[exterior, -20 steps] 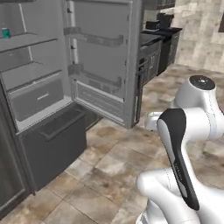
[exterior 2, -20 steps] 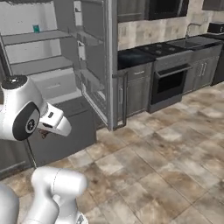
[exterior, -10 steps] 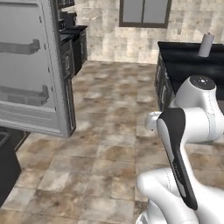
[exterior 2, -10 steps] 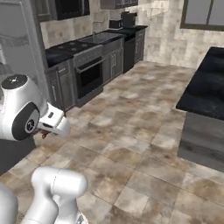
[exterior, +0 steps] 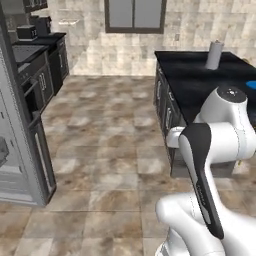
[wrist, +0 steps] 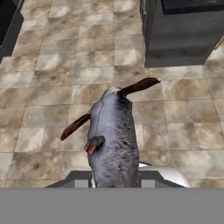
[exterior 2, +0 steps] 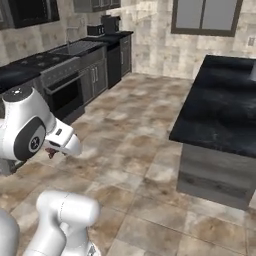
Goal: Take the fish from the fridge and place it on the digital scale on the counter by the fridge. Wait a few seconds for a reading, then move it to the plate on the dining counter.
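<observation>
The gripper (wrist: 114, 181) is clenched on the fish (wrist: 113, 133), its fingers mostly hidden behind the grey body at the near edge of the hand view. The fish points away from the hand, reddish-brown tail (wrist: 139, 85) far and fins spread to the sides, hanging in the air over the tiled floor (wrist: 52, 78). The hand view also takes in the dark base of the dining counter (wrist: 183, 37) at far right.

In the right base view a bit of reddish fin (exterior 2: 51, 151) peeks out below the white wrist (exterior 2: 64, 141), well left of the dining counter (exterior 2: 225, 107) and above the floor. That view shows a run of dark cabinets with an oven (exterior 2: 65, 92) along the left wall and a window (exterior 2: 207, 15) on the far wall.

The left base view has the fish hidden behind the arm, but shows the fridge (exterior: 20, 150) edge at the left, a paper towel roll (exterior: 214, 55) on the far part of the dining counter, and a sliver of the blue plate (exterior: 251, 85) at the right edge of that counter.

The arm is folded tight: the elbow is raised, the forearm doubles back, and the hand is kept low and close to the base.
</observation>
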You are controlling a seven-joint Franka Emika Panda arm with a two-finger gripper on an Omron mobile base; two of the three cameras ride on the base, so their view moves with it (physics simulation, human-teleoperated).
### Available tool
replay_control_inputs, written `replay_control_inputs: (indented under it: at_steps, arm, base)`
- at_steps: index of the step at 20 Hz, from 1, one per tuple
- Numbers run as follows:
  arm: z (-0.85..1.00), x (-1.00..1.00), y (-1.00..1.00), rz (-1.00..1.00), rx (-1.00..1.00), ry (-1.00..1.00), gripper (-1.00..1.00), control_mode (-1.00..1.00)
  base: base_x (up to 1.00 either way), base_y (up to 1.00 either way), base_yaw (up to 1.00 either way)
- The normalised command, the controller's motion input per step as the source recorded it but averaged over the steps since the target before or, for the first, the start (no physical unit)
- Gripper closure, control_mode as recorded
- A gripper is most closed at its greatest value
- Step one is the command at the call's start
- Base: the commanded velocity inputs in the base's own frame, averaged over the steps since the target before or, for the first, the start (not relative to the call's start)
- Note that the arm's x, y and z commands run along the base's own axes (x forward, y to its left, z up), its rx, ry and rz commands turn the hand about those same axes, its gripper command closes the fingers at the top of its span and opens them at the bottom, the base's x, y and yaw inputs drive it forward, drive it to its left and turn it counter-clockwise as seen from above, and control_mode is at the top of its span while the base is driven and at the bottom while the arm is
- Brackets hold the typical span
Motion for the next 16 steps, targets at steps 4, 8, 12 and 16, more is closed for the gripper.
replay_control_inputs:
  at_steps: [4,8,12,16]
  arm:
    - [0.00,0.00,0.00,0.00,0.00,0.00,1.00,1.00]
    - [0.00,0.00,0.00,0.00,0.00,0.00,1.00,1.00]
    - [0.00,0.00,0.00,0.00,0.00,0.00,1.00,1.00]
    - [0.00,0.00,0.00,0.00,0.00,0.00,1.00,1.00]
  base:
    - [1.00,0.00,-0.02]
    - [1.00,0.02,0.09]
    - [1.00,0.13,0.29]
    - [1.00,0.11,0.45]
